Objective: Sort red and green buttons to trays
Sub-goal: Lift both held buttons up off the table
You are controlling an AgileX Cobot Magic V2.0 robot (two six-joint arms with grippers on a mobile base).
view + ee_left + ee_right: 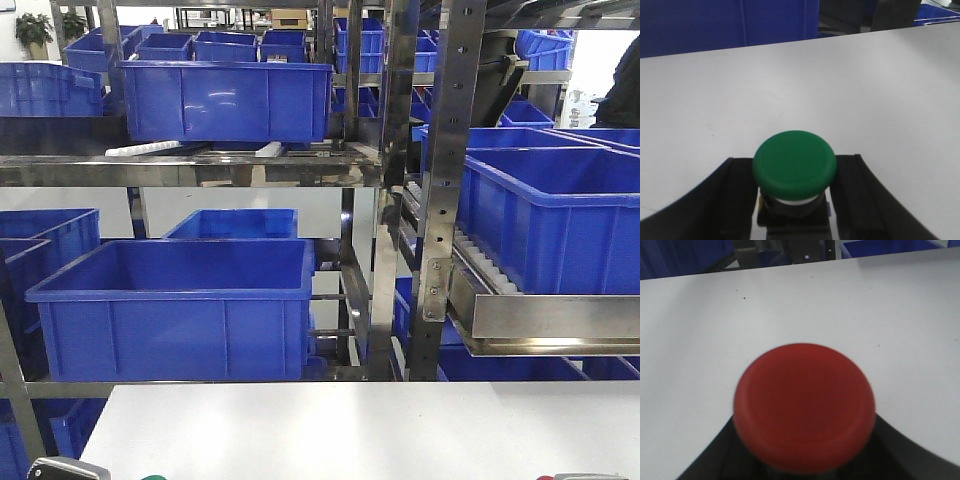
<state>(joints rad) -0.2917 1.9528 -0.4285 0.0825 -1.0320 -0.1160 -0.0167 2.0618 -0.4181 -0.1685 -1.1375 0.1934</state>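
My left gripper (pixel 795 167) is shut on a green button (pixel 794 162). Its black fingers (pixel 725 200) flank the button's black base, and the round cap faces up above the white table (pixel 790 85). My right gripper (pixel 805 422) is shut on a red button (pixel 804 405), whose blurred cap hides most of the fingers (pixel 900 455). In the front view only a grey piece (pixel 60 468) and a green sliver (pixel 158 477) at the bottom left and a grey-red sliver (pixel 590 477) at the bottom right show.
The white table (pixel 350 430) fills the foreground. Behind its far edge stand steel racks (pixel 445 200) with blue bins: a large one at lower left (pixel 170 320), one on the upper shelf (pixel 225 100), one at right (pixel 560 220).
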